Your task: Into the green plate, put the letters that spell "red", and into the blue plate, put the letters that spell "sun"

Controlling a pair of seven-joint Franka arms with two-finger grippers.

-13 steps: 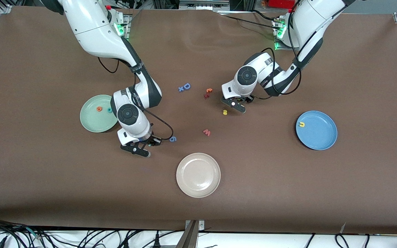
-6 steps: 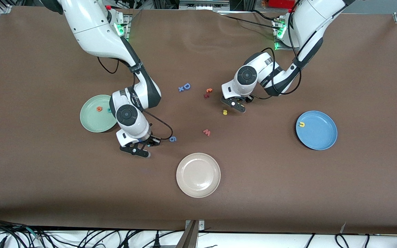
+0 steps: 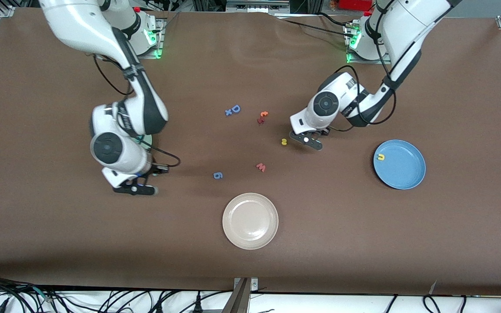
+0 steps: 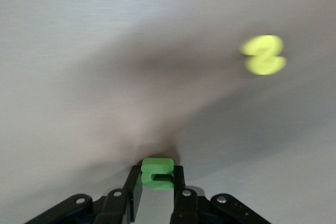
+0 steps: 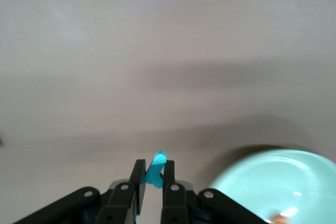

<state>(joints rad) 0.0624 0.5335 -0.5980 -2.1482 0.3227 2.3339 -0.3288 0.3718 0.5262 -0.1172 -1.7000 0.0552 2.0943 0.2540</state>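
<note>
My left gripper (image 3: 306, 140) is shut on the olive-green "n" (image 4: 157, 173) and hangs over the table beside the yellow "s" (image 3: 283, 141), which also shows in the left wrist view (image 4: 264, 54). The blue plate (image 3: 407, 171) lies toward the left arm's end and holds the yellow "u" (image 3: 380, 157). My right gripper (image 3: 135, 189) is shut on a small teal letter (image 5: 156, 174), over bare table just off the rim of the green plate (image 5: 273, 177). The right arm hides most of that plate in the front view. A sliver of the orange "e" (image 5: 281, 217) lies in it.
Loose letters lie mid-table: a blue "D" with a small "x" (image 3: 233, 109), a red-and-orange pair (image 3: 262, 117), a salmon "w" (image 3: 261, 167) and a blue "6" (image 3: 218, 175). A beige-white plate (image 3: 250, 221) sits nearest the front camera.
The right arm swung from beside the blue "6" toward the green plate, carrying the teal letter. The left gripper closed on the green "n" and shifted slightly toward the blue plate.
</note>
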